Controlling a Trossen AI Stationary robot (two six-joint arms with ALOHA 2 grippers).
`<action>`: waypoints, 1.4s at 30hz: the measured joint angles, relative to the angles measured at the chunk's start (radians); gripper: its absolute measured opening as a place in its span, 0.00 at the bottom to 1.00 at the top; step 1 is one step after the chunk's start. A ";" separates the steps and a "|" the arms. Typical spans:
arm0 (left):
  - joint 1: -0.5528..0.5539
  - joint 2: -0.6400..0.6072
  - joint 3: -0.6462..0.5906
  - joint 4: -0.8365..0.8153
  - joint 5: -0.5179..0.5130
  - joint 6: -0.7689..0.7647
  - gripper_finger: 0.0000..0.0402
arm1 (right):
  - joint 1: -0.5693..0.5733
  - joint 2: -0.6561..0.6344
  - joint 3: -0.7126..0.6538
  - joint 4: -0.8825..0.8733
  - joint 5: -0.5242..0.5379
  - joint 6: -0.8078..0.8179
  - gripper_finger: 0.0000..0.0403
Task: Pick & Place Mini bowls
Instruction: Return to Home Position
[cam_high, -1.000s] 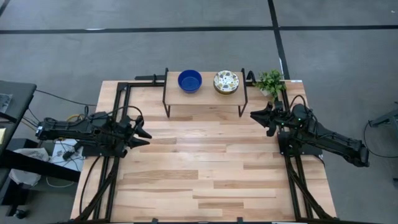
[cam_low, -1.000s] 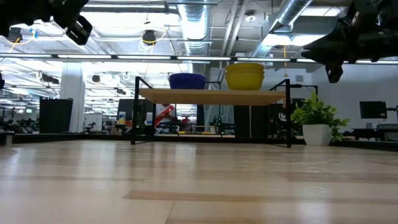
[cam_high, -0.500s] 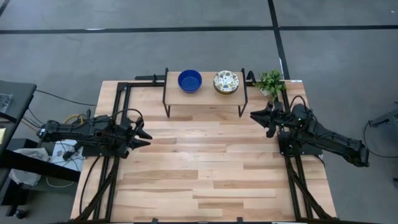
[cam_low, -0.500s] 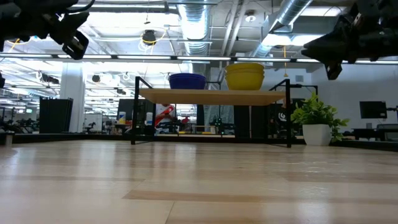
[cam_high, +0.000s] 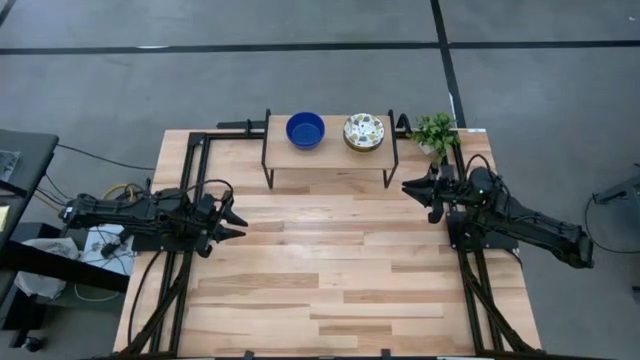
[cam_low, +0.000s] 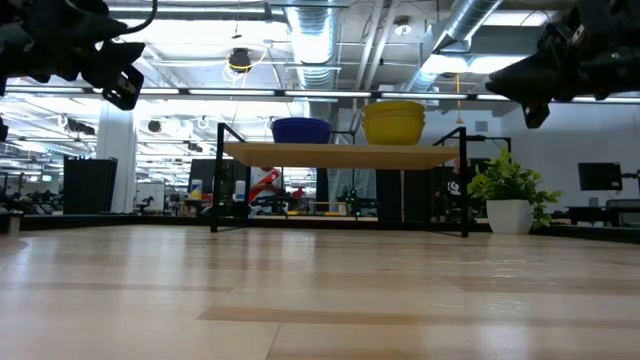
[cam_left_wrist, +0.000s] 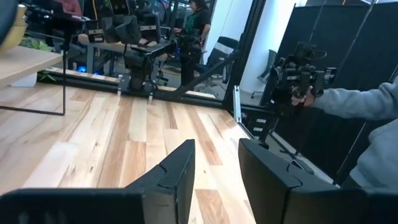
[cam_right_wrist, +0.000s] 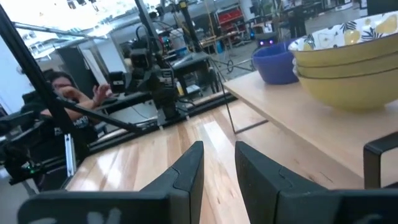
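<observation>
Two stacks of bowls sit on the shelf (cam_high: 330, 152) at the far edge of the counter (cam_high: 330, 290): the blue stack (cam_high: 306, 129) toward the left arm's side, the patterned stack (cam_high: 364, 132) beside it toward the plant (cam_high: 434, 130), apart and not touching. No bowls show on the counter itself, so the placing looks done and what's left is prob. just parking the arms. Left arm (cam_high: 140, 212) lies along the counter's left edge, raised off the wood, left jaws released w/ a narrow gap and nothing between them, well apart from the shelf. Right arm (cam_high: 510, 215) lies along the right edge, right jaws also parted and empty, pointing in toward the shelf's near corner and near the plant. To finish well: keep both jaws empty as they are and keep height, since the low view shows both arms up around shelf level. Draw the right arm back along its own edge before any turn, as the shelf post and the plant are its closest hazards. Go slow & smooth so nothing jolts the stacks. A person's grey sleeve (cam_left_wrist: 373, 106) shows beyond the counter in the left wrist view, so no wide swings that way.
</observation>
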 joint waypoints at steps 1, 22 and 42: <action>0.000 0.000 -0.001 0.000 0.000 0.004 0.30 | 0.000 0.000 0.000 -0.004 0.000 0.000 0.20; 0.000 0.000 -0.001 0.005 -0.007 0.087 0.30 | 0.000 0.001 0.000 -0.041 0.003 -0.080 0.20; 0.000 0.000 -0.001 0.006 -0.007 0.088 0.30 | 0.000 -0.001 -0.001 -0.040 0.001 -0.112 0.20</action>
